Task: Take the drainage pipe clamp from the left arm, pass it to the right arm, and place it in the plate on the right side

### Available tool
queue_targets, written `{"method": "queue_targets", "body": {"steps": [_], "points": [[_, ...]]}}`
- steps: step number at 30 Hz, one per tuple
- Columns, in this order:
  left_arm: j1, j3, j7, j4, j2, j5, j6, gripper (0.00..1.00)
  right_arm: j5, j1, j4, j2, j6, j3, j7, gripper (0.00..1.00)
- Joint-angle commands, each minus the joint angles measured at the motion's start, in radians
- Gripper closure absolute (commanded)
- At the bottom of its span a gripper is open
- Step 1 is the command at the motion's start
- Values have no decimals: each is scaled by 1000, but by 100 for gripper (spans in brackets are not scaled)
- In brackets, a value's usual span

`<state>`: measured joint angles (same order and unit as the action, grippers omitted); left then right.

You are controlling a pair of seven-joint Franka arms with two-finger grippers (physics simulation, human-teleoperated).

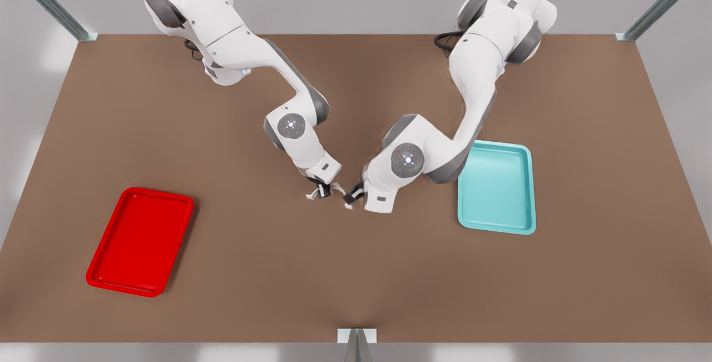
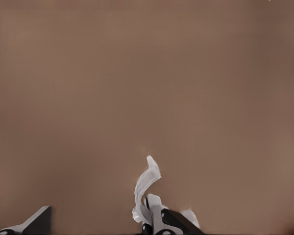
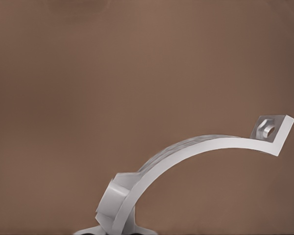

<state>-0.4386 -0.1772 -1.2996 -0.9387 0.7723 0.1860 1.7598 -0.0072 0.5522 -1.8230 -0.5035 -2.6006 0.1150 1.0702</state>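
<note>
- The right arm (image 1: 233, 45) reaches from the far side toward the middle of the tabletop (image 1: 356, 284), its wrist bent down and its tool (image 1: 321, 191) low over the surface
- The left arm (image 1: 478, 73) bends down beside it on the front view's right, and its tool (image 1: 350, 196) is tipped toward the other, the two nearly meeting
- The red plate (image 1: 94, 281) lies near the front edge on the front view's left; the teal tray (image 1: 497, 229) lies on the right; both hold nothing
- The drainage pipe clamp (image 3: 186, 147) is pinched at one end by the right tool, arching out over the tabletop
- The left tool has its fingers (image 2: 36, 221) spread wide, with the clamp just beside one of them
</note>
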Motion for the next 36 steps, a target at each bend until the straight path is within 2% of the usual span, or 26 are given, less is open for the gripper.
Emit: {"method": "queue_targets", "body": {"steps": [1, 3, 5, 6, 7, 8, 10, 12, 18, 25, 32, 33, 34, 36], "points": [[142, -1, 189, 72, -47, 12, -397, 0, -2, 0, -1, 2, -1, 0, 28, 79], [297, 1, 529, 72, -122, -194, -511, 0, -2, -6, -2, 3, 1, 0, 28, 79], [339, 1, 868, 72, -160, -281, -632, 0, 0, -40, -10, 22, 36, 0, 33, 79], [348, 7, 934, -7, -250, -277, -628, 0, 0, -80, -38, 42, 59, -2, 48, 79], [388, 9, 1019, -388, -477, -267, -370, 0, 0, -132, -73, 82, 97, -2, 53, 79], [376, 4, 1019, -416, -484, -269, -387, 0, 1, -175, -102, 132, 181, -6, 43, 79], [364, -24, 1011, -402, -452, -272, -398, 0, -10, -255, -133, 166, 229, -15, 50, 79], [367, -28, 1013, -393, -456, -270, -407, 0, -191, -273, -128, 166, 231, -106, -16, 79], [399, -27, 1019, -390, -456, -269, -487, 0, -192, -563, -142, 102, 200, -104, 43, 79], [400, -28, 1019, -388, -456, -241, -531, 0, -192, -722, -131, 13, 111, -104, 66, 79], [402, -27, 1019, -388, -458, -244, -534, 0, -185, -767, -71, -72, 62, -104, 66, 79], [402, -27, 1019, -388, -458, -244, -534, 0, -181, -773, -71, -73, 60, -104, 59, 49], [402, -27, 1019, -388, -458, -244, -534, 0, -181, -781, -71, -76, 62, -104, 60, 0], [402, -27, 1019, -388, -458, -243, -534, 0, -181, -782, -71, -76, 63, -104, 60, 0]]}}
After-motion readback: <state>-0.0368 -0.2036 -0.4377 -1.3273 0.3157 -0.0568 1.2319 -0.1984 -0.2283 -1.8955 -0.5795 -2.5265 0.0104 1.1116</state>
